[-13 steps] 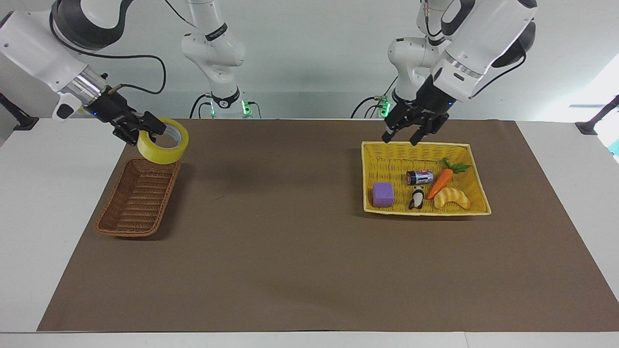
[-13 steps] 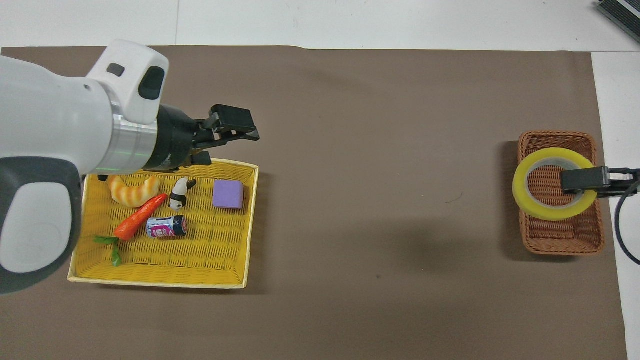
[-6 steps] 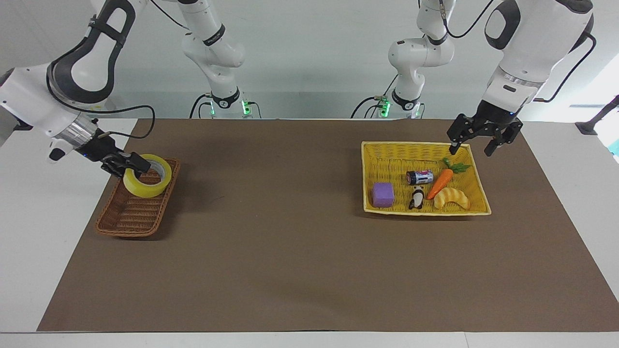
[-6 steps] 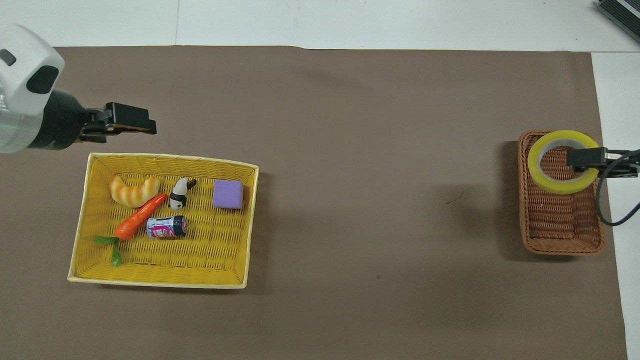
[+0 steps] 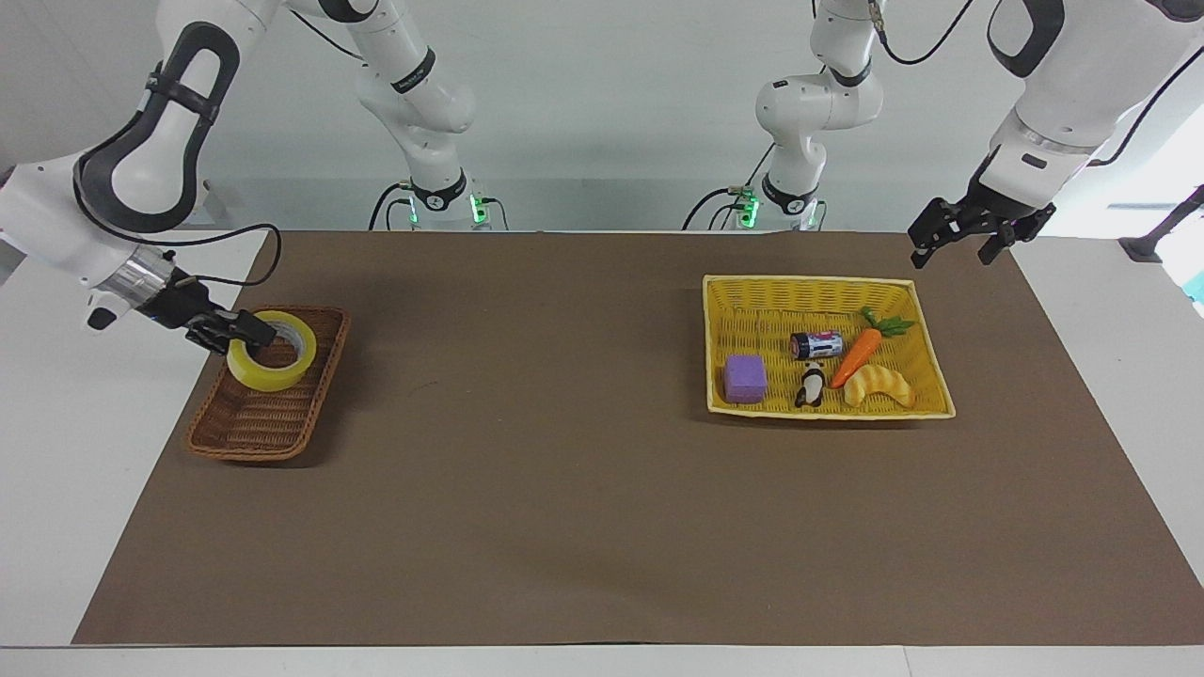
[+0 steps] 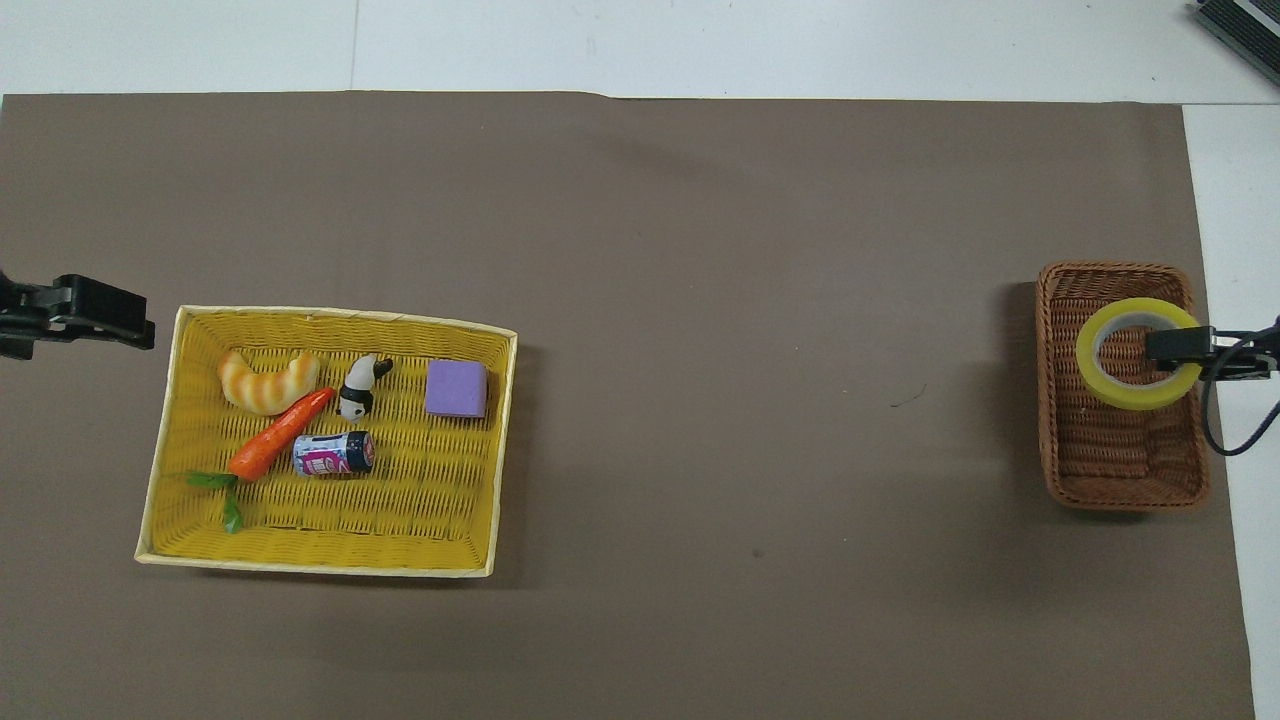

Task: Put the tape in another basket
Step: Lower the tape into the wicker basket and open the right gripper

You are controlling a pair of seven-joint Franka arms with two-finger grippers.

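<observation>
Right tool [image 5: 246,331] grips tape [image 5: 271,351] inside basket [image 5: 266,414]

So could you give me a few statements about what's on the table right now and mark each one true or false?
1. The tape sits in the brown basket, at the end nearer to the robots. True.
2. The right tool grips the tape's wall, with one finger inside the ring. True.
3. The left tool is holding the carrot. False: it holds nothing, its fingers are open, and it hangs above the brown mat beside the yellow tray.
4. The purple block lies in the brown basket. False: it lies in the yellow tray.
5. The tape stands on its edge. False: it lies about flat, with the hole facing up.
</observation>
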